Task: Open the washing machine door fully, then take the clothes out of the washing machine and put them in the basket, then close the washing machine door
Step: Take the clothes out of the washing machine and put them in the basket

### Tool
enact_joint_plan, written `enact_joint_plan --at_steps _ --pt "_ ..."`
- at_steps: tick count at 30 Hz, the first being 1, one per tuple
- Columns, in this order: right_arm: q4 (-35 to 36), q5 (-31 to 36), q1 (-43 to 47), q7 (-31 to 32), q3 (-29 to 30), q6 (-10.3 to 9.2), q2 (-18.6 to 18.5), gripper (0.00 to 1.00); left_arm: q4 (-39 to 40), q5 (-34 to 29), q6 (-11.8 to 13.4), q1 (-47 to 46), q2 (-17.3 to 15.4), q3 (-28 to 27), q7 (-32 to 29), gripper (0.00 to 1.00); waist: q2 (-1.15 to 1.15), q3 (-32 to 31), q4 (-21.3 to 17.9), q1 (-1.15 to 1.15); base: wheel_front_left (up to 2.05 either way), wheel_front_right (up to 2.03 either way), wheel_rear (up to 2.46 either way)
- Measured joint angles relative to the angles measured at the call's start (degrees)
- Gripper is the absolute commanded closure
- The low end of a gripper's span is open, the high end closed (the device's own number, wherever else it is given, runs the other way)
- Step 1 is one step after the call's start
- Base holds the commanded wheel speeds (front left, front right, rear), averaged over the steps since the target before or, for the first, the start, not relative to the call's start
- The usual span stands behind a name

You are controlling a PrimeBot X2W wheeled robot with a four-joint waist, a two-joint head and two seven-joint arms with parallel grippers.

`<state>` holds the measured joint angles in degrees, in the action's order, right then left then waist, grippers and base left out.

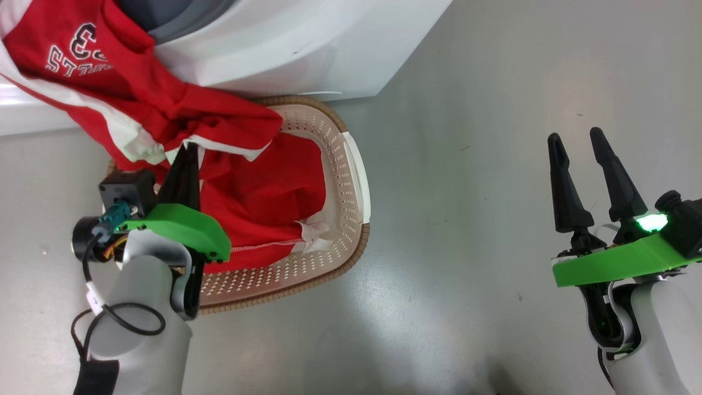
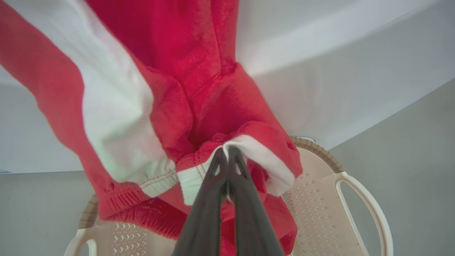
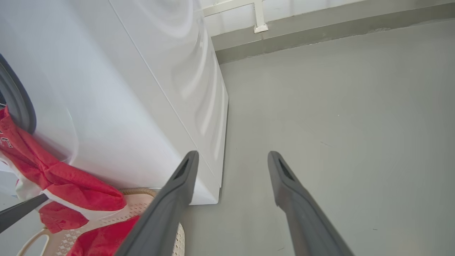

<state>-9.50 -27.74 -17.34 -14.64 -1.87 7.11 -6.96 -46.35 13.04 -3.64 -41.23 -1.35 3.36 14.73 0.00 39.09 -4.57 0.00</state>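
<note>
A red garment with white stripes and lettering hangs from the washing machine's mouth down over the basket. My left gripper is shut on its white-trimmed hem above the basket. A second red garment lies inside the basket. The white washing machine stands right behind, its grey rubber ring partly showing. My right gripper hangs open over bare floor, far right of the basket, its fingers empty. The door is out of view.
Grey floor spreads to the right of the machine and basket. In the right wrist view the machine's side panel runs back toward a wall skirting.
</note>
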Motion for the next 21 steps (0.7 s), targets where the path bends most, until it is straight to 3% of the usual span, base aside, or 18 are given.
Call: enact_joint_plan --at_steps 1,12,21 --pt "0.0 0.0 -0.2 0.0 0.0 0.0 0.0 0.0 -0.3 -0.1 0.0 -0.2 0.0 -0.2 0.0 0.0 0.0 0.1 -0.1 0.0 0.0 0.0 0.0" --pt "-0.2 0.0 -0.4 0.0 0.3 0.0 0.0 0.0 -0.1 -0.5 -0.5 -0.2 0.1 -1.8 0.0 0.0 0.0 -0.6 0.3 0.0 0.0 0.0 0.0" --pt "-0.4 0.0 -0.4 0.0 0.6 0.0 0.0 0.0 6.2 0.0 -1.0 1.3 0.1 -2.1 0.0 0.0 0.0 -1.8 1.3 0.0 0.0 0.0 0.0"
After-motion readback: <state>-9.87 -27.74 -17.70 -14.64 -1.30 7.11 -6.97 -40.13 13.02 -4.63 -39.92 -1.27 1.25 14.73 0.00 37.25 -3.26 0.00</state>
